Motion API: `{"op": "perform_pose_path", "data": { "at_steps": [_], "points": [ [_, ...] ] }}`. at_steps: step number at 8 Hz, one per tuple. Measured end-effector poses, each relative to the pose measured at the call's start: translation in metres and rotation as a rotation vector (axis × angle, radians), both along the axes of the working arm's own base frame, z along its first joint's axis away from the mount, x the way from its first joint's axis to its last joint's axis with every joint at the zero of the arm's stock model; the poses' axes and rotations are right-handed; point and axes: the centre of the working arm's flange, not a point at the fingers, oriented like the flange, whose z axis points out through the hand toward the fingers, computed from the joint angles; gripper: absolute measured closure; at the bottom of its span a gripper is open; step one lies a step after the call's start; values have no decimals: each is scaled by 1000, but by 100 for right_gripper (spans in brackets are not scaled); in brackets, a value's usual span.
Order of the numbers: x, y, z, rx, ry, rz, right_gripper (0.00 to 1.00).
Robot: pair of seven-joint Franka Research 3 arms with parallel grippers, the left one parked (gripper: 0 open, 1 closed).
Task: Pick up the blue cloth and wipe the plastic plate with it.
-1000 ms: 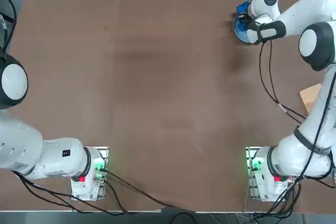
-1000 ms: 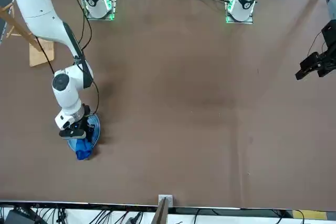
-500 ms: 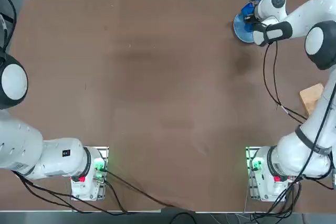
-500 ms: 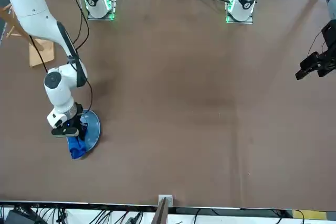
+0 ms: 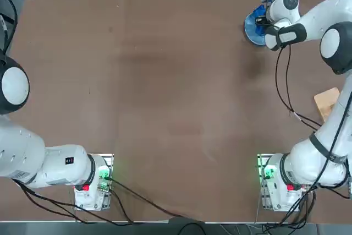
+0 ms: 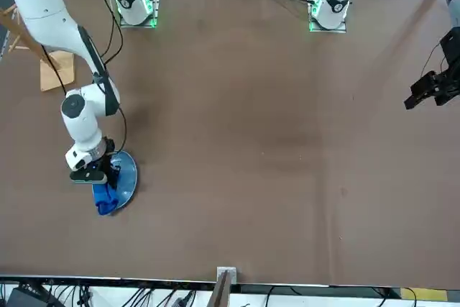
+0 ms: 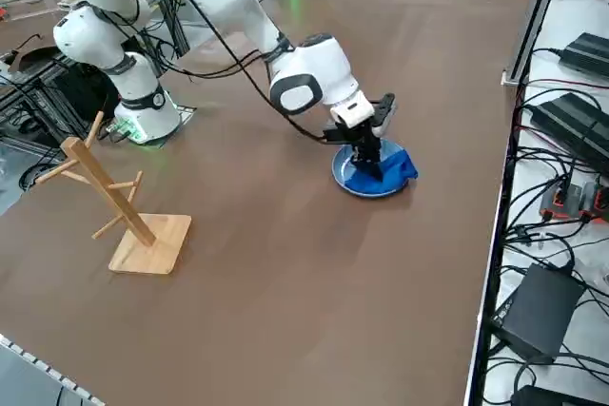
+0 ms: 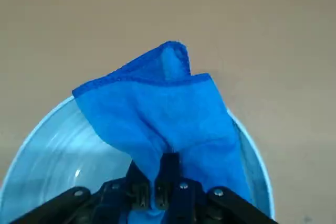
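The surface (image 5: 165,81) is seen from overhead, from across, and from a raised side; the plastic plate (image 8: 47,150) is shared, closest in the wrist view.

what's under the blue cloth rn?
The plastic plate: the blue cloth, pinched in the shut right gripper, drapes over one side of it and past the rim onto the table. The plate surface beneath is hidden.

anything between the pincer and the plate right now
Yes, the blue cloth. The right pincer is shut on it above the plastic plate, and the cloth spreads over the dish and past its rim, clearest in the wrist view.
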Motion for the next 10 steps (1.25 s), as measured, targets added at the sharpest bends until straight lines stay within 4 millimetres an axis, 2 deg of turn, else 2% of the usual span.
{"op": "perform_pose_path", "data": {
  "at_steps": [6,8,10],
  "points": [
    [-5,49,4,27,13,-65,94],
    [2,55,4,31,-1,-57,94],
    [19,52,2,18,-26,-32,94]
  ]
}}
